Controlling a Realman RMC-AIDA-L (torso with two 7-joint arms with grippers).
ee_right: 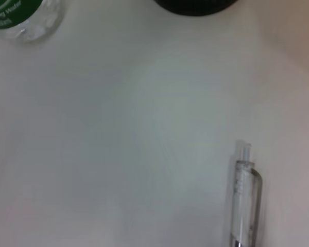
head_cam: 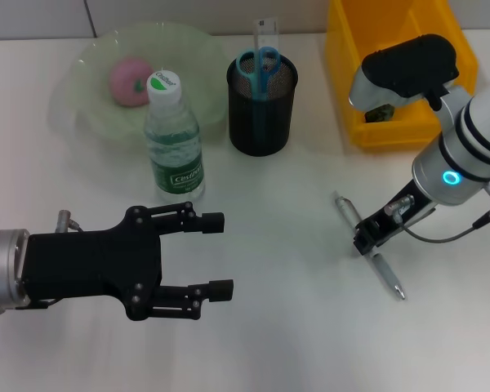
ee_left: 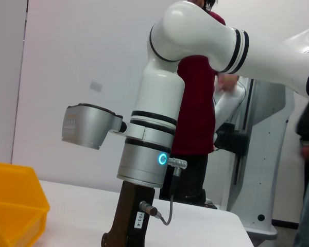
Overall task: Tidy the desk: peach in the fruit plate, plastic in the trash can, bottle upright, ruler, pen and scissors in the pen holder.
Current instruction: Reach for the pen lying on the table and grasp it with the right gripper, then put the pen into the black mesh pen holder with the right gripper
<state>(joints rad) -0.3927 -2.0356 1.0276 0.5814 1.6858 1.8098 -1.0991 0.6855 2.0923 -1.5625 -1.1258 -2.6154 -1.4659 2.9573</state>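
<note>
A clear pen lies on the white table at the right; it also shows in the right wrist view. My right gripper is down over the pen's middle. A pink peach sits in the green glass plate. The water bottle stands upright in front of the plate. The black mesh pen holder holds blue-handled scissors and a clear ruler. My left gripper is open and empty at the front left, in front of the bottle.
A yellow bin stands at the back right with a dark crumpled item in it, partly behind my right arm. The bin's corner shows in the left wrist view. The bottle's base and the pen holder's base edge the right wrist view.
</note>
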